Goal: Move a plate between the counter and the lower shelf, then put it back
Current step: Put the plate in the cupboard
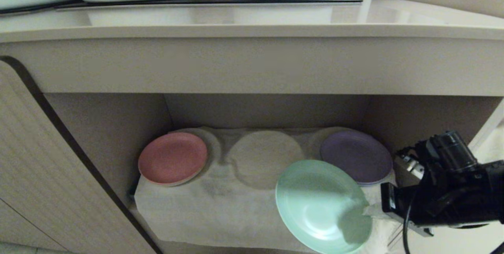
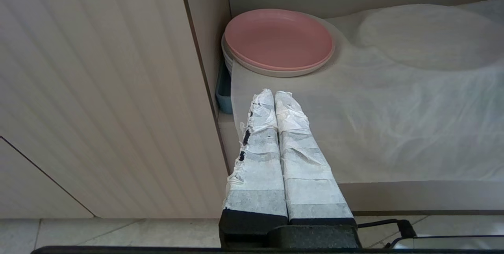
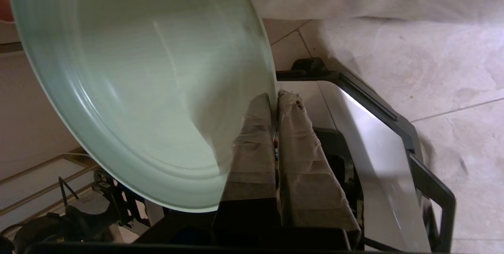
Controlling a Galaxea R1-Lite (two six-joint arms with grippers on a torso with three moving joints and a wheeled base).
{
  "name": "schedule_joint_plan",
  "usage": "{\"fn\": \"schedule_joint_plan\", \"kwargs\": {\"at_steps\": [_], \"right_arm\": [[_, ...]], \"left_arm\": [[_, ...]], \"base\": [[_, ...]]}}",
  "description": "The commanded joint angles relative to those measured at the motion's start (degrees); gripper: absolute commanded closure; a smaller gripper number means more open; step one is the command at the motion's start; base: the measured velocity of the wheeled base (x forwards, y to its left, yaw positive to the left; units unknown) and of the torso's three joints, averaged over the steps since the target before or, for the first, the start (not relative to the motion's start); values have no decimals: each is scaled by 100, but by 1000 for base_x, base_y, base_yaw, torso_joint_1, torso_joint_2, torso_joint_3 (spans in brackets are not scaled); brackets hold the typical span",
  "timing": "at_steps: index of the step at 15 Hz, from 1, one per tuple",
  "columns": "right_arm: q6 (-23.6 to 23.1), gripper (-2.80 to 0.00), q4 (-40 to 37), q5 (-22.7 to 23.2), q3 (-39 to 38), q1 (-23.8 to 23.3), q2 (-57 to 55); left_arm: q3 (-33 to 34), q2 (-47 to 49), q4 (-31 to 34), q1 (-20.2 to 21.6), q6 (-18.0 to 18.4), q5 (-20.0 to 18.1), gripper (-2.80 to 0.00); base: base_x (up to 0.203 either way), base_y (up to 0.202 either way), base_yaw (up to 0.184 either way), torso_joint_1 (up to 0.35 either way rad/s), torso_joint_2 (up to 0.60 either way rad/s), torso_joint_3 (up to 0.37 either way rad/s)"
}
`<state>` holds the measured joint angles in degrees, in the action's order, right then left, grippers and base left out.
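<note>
Plate [image 1: 315, 203] hangs tilted in the right tool [image 1: 370, 210], clamped at its rim, just outside the lower shelf [image 1: 220, 199], so I judge placing on the shelf and the return remain.

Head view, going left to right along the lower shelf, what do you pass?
Pink plate → bare cloth bump → green plate, held in the right tool → purple plate → right arm's camera.

Lower shelf [image 1: 98, 136] w/ wrinkled white cloth [image 1: 220, 206], pink plate [image 1: 172, 158] & purple plate [image 1: 356, 156] on top
</note>
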<state>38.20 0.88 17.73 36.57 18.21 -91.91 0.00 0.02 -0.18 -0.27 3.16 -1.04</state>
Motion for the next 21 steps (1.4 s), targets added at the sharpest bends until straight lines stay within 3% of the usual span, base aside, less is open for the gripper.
{"fn": "schedule_joint_plan", "kwargs": {"at_steps": [1,12,16,21], "right_arm": [[144,0,141,5,33,122,-206],[587,0,440,-747,888,760,-1066],[981,0,459,-1149,1324,1105,-1422],[987,0,416,-1242,1703,1132,-1671]], "left_arm": [[0,-2,1,0,1,-2,0],[0,-2,1,0,1,-2,0],[0,-2,1,0,1,2,0],[0,-2,1,0,1,-2,0]], "base": [[0,0,0,0,0,0],[0,0,0,0,0,0],[0,0,0,0,0,0],[0,0,0,0,0,0]]}}
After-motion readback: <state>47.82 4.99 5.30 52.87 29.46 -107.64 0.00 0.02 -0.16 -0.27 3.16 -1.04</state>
